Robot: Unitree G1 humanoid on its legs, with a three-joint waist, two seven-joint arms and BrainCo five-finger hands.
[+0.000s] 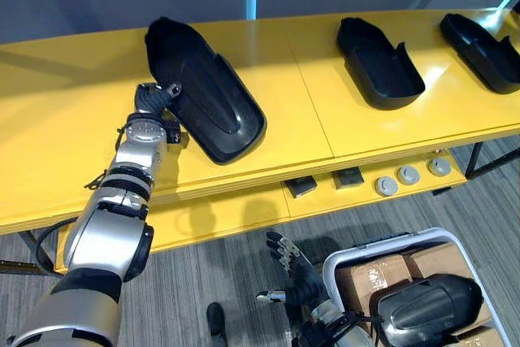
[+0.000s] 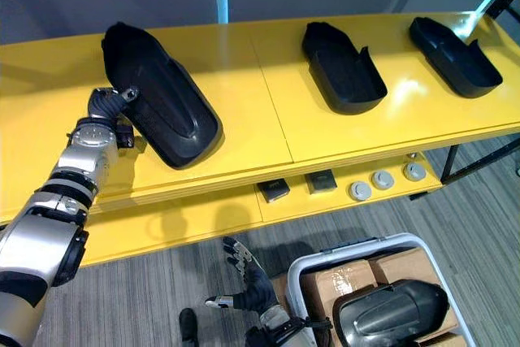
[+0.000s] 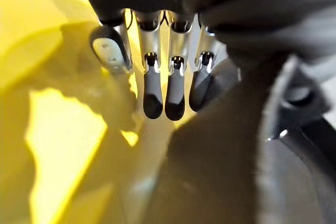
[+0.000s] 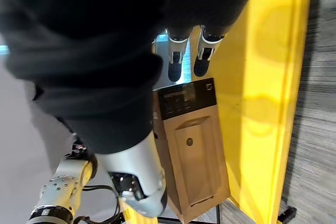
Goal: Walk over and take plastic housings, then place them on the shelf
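Closest in, before the long yellow shelf (image 1: pixel 309 111), the right robot hand (image 1: pixel 291 270) hung over the grey carpet floor (image 1: pixel 219 274) with its fingers spread and nothing in them. Beside it, also in front of the shelf, stood a white-rimmed plastic bin (image 1: pixel 390 241) holding brown cardboard boxes (image 1: pixel 370 278) and one glossy black plastic housing (image 1: pixel 426 302). On the shelf's lower front ledge lay two small dark square parts (image 1: pixel 301 186) and three round grey discs (image 1: pixel 409 175). On the left part of the shelf top, the left robot hand (image 1: pixel 158 97) rested against the near rim of a large black trough-shaped plastic housing (image 1: pixel 207 99). Its wrist view showed the fingers (image 3: pixel 175 98) straight and side by side. Further right on the shelf top lay a middle black housing (image 1: pixel 378 62) and an end black housing (image 1: pixel 483 50), both open side up and well apart.
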